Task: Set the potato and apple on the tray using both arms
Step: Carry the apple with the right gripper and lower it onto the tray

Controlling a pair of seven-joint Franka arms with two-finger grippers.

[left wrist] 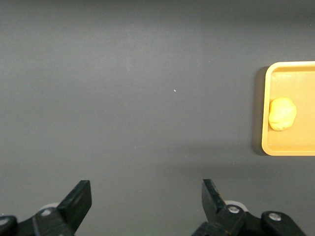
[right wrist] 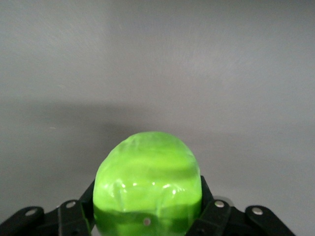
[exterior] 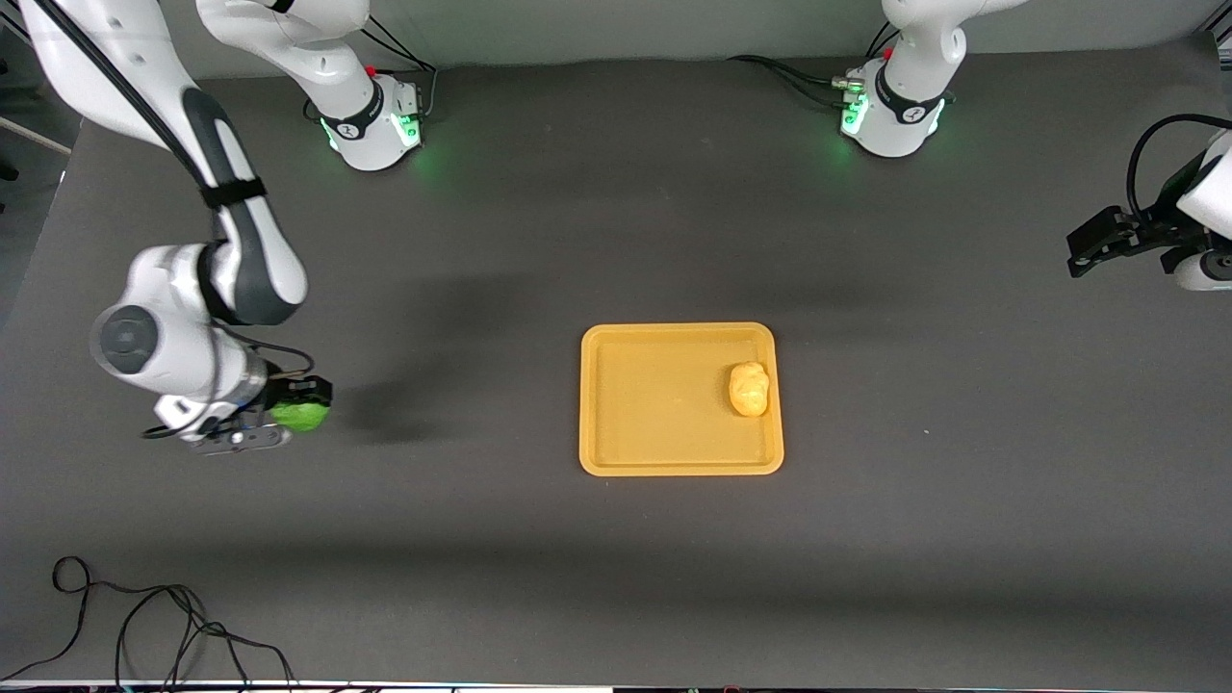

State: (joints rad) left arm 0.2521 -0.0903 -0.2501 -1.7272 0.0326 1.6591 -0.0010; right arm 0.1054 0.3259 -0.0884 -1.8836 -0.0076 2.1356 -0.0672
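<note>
At the right arm's end of the table, your right gripper [exterior: 300,412] is clamped on the apple [exterior: 301,415]. The right wrist view shows the black fingers [right wrist: 212,216] pressed against both flanks of the green fruit, which bulges out between them. From the front view you cannot tell whether the apple is clear of the table or just resting on it; a shadow lies on the cloth beside it, toward the tray.

In the middle of the table sits the tray [exterior: 616,404], well apart from that gripper. The potato [exterior: 749,389] already lies inside it, close to the rim at the left arm's end, so half the job looks done.

At the left arm's end of the table, your left gripper [exterior: 1097,243] hangs over bare cloth with its fingers [left wrist: 78,199] spread wide and nothing between them. Its wrist view looks across the table at the tray's edge and the potato [left wrist: 282,113]. This arm appears to be waiting.

So the step in hand is the apple's delivery. Your next move should carry it well clear of the raised rim, then across to the tray's open part, on the side toward the right arm, away from the potato. Lower it onto the floor of the tray before you release; it is round and will likely roll if dropped from any height.
</note>
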